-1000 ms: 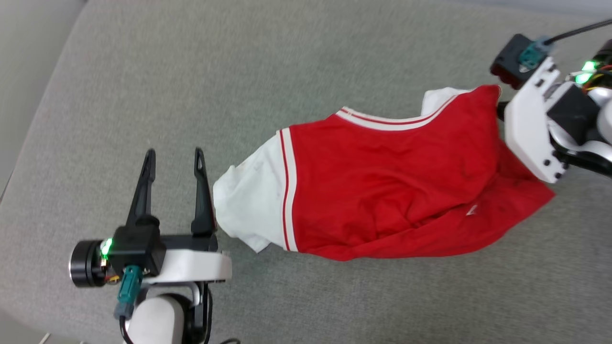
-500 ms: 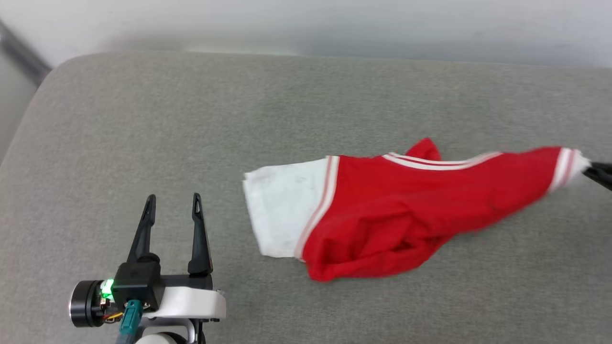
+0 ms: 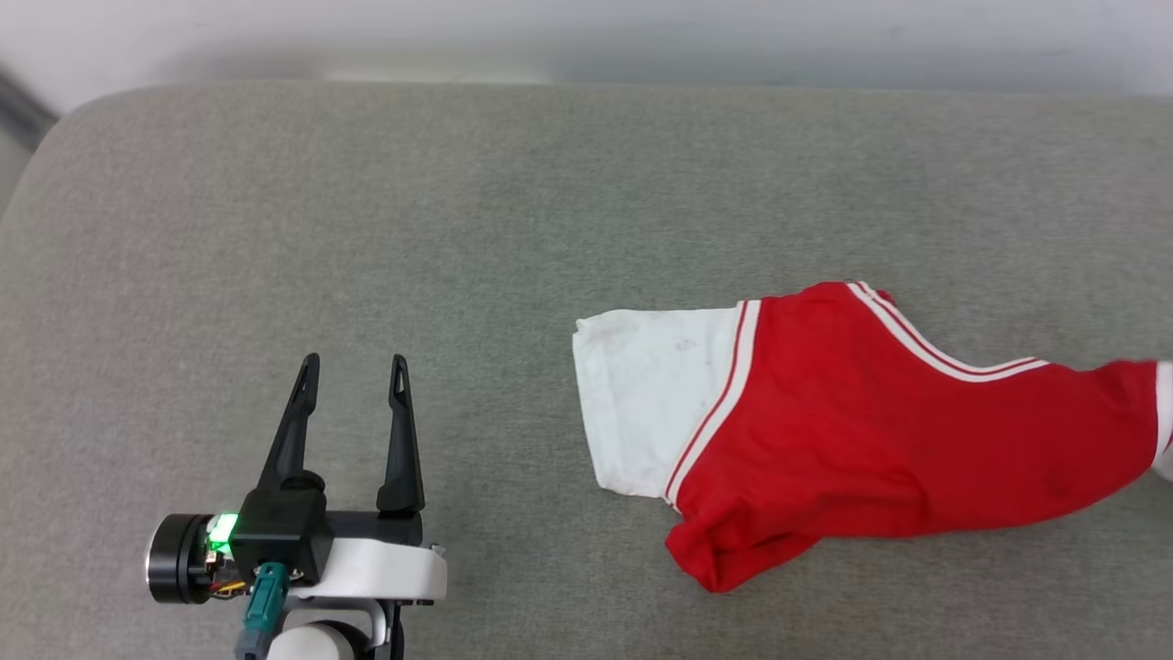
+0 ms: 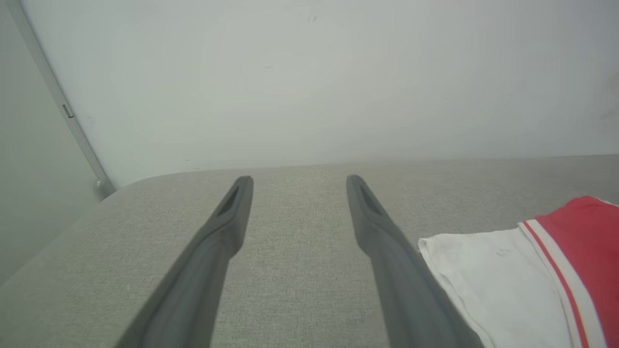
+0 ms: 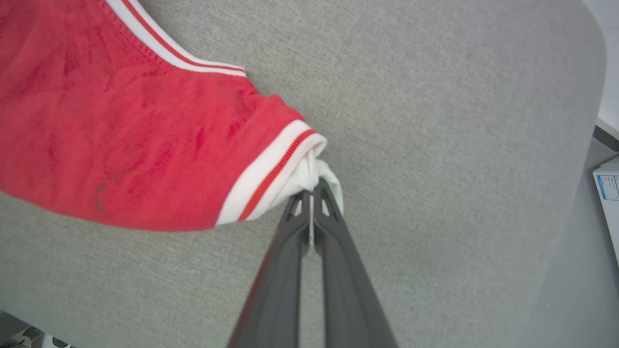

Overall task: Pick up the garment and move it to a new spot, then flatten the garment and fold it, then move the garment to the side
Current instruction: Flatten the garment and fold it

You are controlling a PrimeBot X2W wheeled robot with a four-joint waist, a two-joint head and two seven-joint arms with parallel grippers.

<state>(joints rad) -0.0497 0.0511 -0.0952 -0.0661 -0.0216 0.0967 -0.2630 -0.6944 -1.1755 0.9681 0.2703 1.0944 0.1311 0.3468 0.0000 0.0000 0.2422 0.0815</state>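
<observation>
Right hand [image 5: 312,192] pinches tight the white sleeve tip of the garment [image 3: 871,440]. Still bunched at its lower part, it is now held partly up off the grey cushion [image 3: 458,211], right of my empty, wide-open left hand [image 3: 353,368]. Flattening comes next.

Grey cushion [image 3: 550,183] (fabric-covered), pale wall [image 4: 309,72] behind.

Bright, even light, probably from overhead; only a faint shadow hugs the red jersey [image 3: 871,440] on the grey cushion [image 3: 550,202]. Beyond the cushion's far edge the wall [image 3: 586,37] blurs.
</observation>
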